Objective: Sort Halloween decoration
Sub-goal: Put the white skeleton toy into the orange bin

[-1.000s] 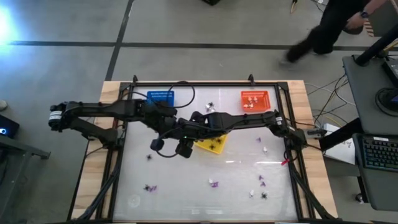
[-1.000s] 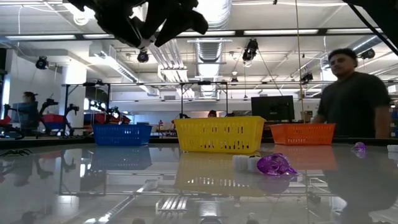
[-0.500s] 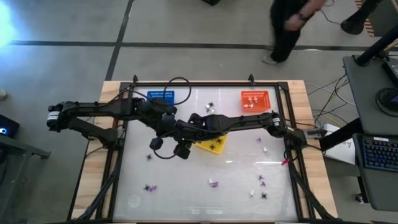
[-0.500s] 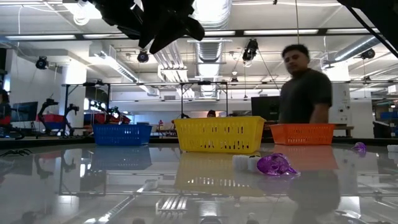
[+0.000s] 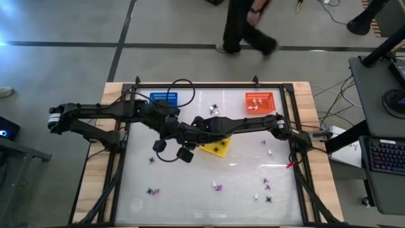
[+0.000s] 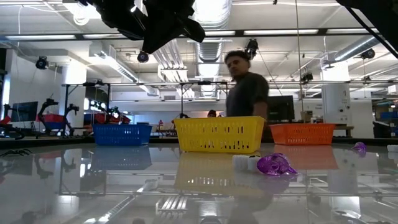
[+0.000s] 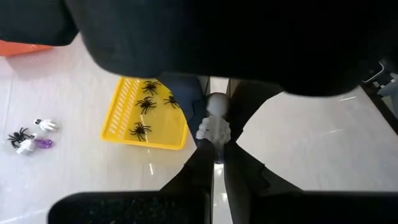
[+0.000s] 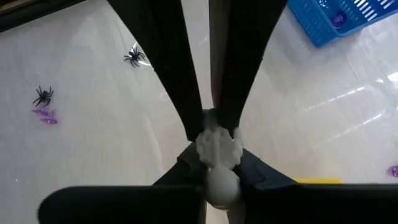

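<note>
A small white decoration piece (image 7: 214, 124), with a round head and a ribbed body, hangs in the air between my two grippers, above the table just left of the yellow basket (image 5: 215, 147). My left gripper (image 7: 214, 144) is shut on one end of it. My right gripper (image 8: 219, 163) is shut on the other end, facing the left one. In the high view the two meet at mid-table (image 5: 186, 132). Black spiders (image 7: 146, 106) lie in the yellow basket. Loose spiders, purple bits and white bits lie scattered on the table (image 5: 217, 187). My left gripper pinches the piece's ribbed body (image 7: 213, 134) between its two fingers, slanting down from the table's left. The piece is lifted clear of the table. My right gripper pinches the piece's round head (image 8: 222, 185) between its two fingers, slanting down from the table's right, opposite the left gripper's fingers (image 8: 180, 93).
A blue basket (image 5: 163, 98) stands at the far left and an orange basket (image 5: 259, 101) with white bits at the far right. More pieces lie near the front (image 5: 152, 190) and right (image 5: 266, 183). A person (image 6: 249, 87) walks behind the table.
My right gripper has shut on the white piece's head end without shifting; in the low view its spread fingers have come together. My left gripper has kept its hold. Behind the table the person has walked from right to left.
</note>
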You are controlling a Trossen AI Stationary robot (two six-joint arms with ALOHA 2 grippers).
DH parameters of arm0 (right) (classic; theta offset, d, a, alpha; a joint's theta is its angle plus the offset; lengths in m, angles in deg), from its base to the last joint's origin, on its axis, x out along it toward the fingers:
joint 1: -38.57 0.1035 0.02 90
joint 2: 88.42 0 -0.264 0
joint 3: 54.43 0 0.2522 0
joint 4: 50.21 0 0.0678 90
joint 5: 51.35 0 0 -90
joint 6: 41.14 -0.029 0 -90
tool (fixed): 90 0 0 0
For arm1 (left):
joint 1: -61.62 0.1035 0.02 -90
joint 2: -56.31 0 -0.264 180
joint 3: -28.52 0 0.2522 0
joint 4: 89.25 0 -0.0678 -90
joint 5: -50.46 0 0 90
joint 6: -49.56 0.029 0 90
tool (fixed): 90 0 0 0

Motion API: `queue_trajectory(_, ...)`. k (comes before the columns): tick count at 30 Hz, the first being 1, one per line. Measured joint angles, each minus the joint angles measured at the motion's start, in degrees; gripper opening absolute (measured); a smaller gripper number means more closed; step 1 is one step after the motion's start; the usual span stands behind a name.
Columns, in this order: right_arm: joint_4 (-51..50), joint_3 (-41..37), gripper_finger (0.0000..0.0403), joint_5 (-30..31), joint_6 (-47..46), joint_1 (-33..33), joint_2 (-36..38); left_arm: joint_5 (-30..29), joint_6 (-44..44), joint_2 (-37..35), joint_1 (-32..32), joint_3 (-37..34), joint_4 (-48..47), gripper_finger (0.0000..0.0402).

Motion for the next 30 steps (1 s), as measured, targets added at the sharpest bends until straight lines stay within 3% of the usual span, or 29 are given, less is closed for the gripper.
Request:
queue_trajectory(12, -0.38, 1.68, 0.0016, 0.04, -3.18, 0.02, 0.09, -0.47, 0.29, -0.08, 0.04, -0.04, -0.28, 0.0)
queue_trajectory(23, -0.32, 1.85, 0.0098, -0.9, -5.68, 0.02, 0.63, -0.53, 0.55, 0.06, 0.11, -0.44, -2.97, 0.0)
queue_trajectory(30, 1.8, 1.99, 0.0113, -3.04, -5.64, -0.04, 0.74, -0.72, 1.16, 0.43, 0.11, -0.55, -2.9, 0.0)
